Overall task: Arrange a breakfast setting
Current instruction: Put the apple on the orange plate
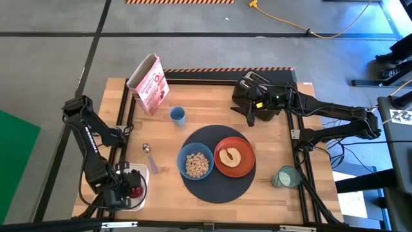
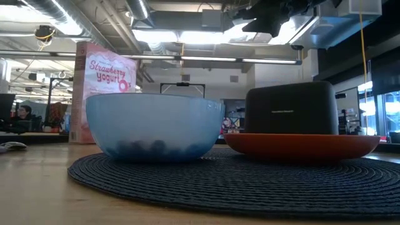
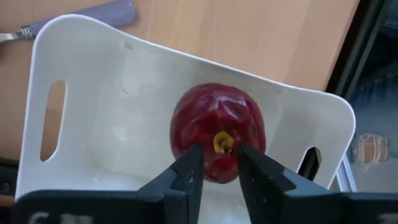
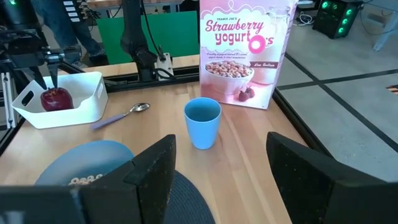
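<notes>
— What do we see at the table's left edge?
— Our left gripper (image 3: pixel 214 165) is in the white tray (image 3: pixel 112 118), fingers narrowly parted at the dark red fruit (image 3: pixel 217 127), not clearly clamped on it.
— And further right?
— The spoon (image 1: pixel 149 154), then the dark mat (image 1: pixel 219 183) carrying blue bowl (image 1: pixel 196 162) and orange plate (image 1: pixel 234 157). Our right gripper (image 4: pixel 217 168) waits open near the toaster (image 1: pixel 254 90).

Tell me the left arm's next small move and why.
Probably close the left gripper on the stem of the dark red fruit: its fingers straddle the stem with a narrow gap, and the fruit sits in the white tray, not on the mat.
</notes>
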Robot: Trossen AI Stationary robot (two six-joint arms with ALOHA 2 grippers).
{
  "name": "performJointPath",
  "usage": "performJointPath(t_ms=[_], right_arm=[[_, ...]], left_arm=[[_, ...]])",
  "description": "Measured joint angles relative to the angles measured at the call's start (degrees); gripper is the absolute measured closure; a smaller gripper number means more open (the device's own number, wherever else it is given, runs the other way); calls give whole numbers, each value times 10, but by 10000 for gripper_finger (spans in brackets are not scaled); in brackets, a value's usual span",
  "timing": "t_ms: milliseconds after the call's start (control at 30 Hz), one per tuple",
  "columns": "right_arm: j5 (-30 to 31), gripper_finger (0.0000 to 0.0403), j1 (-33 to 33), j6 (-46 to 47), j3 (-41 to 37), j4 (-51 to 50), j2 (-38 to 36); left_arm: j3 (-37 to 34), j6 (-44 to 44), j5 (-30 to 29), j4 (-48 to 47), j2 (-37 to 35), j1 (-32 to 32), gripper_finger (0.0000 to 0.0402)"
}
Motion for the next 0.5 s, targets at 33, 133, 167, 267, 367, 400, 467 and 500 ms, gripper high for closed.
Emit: performJointPath(t_ms=[33, 133, 167, 267, 367, 400, 467, 500], right_arm=[[0, 164, 0, 0, 0, 0, 0], [0, 164, 0, 0, 0, 0, 0], [0, 164, 0, 0, 0, 0, 0], [0, 164, 0, 0, 0, 0, 0], [0, 164, 0, 0, 0, 0, 0], [0, 164, 0, 0, 0, 0, 0], [0, 164, 0, 0, 0, 0, 0], [0, 164, 0, 0, 0, -1, 0]], left_arm=[[0, 4, 0, 0, 0, 0, 320], [0, 8, 0, 2, 0, 0, 354], [0, 8, 0, 4, 0, 0, 365], [0, 8, 0, 12, 0, 0, 392], [0, 8, -7, 15, 0, 0, 394], [0, 9, -11, 17, 0, 0, 390], [0, 12, -20, 22, 0, 0, 380], [0, 12, -24, 23, 0, 0, 376]])
